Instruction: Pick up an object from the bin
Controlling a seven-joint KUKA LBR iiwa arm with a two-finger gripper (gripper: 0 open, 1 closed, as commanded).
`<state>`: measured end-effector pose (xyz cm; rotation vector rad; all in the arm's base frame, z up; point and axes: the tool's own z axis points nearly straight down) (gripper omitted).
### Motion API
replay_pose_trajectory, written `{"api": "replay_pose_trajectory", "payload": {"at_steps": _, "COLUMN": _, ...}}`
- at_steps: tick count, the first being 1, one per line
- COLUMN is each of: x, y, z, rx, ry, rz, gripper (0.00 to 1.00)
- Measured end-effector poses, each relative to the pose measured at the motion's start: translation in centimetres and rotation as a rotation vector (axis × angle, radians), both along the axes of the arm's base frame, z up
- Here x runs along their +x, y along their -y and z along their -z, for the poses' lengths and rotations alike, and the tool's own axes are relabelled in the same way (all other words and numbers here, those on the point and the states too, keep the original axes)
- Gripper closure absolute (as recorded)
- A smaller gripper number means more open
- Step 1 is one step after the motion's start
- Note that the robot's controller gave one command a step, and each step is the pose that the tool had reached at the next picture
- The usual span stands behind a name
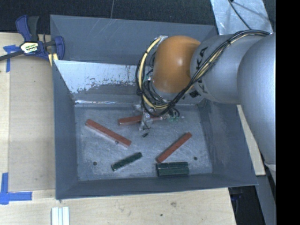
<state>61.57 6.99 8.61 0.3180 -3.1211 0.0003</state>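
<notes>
- Gripper (pixel 145 126) low near centre of bin (pixel 63 125), just beside short red-brown bar (pixel 127 121) at its nine o'clock.
- Apart or together: cannot tell.

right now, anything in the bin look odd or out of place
Nothing stands out. A long red-brown stick, angled red-brown stick, thin green stick and dark green block lie flat on the bin floor; the gripper is low by a short red-brown stick.
</notes>
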Motion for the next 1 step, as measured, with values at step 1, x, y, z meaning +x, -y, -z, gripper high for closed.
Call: {"api": "replay_pose_trajectory", "payload": {"at_steps": 1, "x": -0.05, "y": 0.00, "z": -2.24, "rx": 0.000, "ry": -0.002, "rz": 0.001, "gripper": 1.00}}
